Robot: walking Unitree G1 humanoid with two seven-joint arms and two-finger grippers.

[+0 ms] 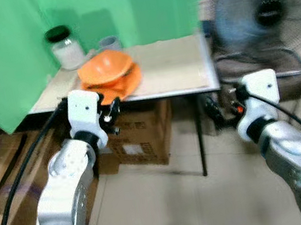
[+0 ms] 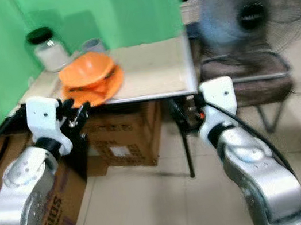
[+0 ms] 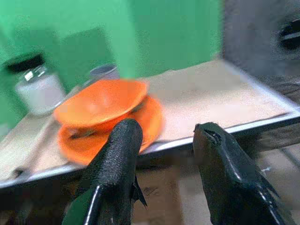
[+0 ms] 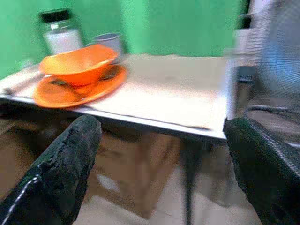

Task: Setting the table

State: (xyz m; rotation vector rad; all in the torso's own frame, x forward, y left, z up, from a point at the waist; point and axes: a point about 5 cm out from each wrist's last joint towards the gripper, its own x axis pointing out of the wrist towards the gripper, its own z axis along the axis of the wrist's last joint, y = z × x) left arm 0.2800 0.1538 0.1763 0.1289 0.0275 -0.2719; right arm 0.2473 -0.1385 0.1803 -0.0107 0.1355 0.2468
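**Table approached, dishes stacked at its left front edge**

Table point(image 1: 178, 72) stands against a green backdrop point(image 1: 5, 50), tiled floor point(image 1: 172, 202) open before it. Orange bowl point(image 1: 105, 66) sits on orange plate point(image 1: 127, 81), jar point(image 1: 65, 47) and cup point(image 1: 109, 43) behind. Fan point(image 1: 264, 11) to the right. Left gripper point(image 3: 164, 145) and right gripper point(image 4: 159, 140) both spread, short of the table edge

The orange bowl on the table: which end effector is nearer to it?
Left. The left end effector sits just below the table edge under the orange bowl; the right end effector is lower, off toward the table's near right corner.
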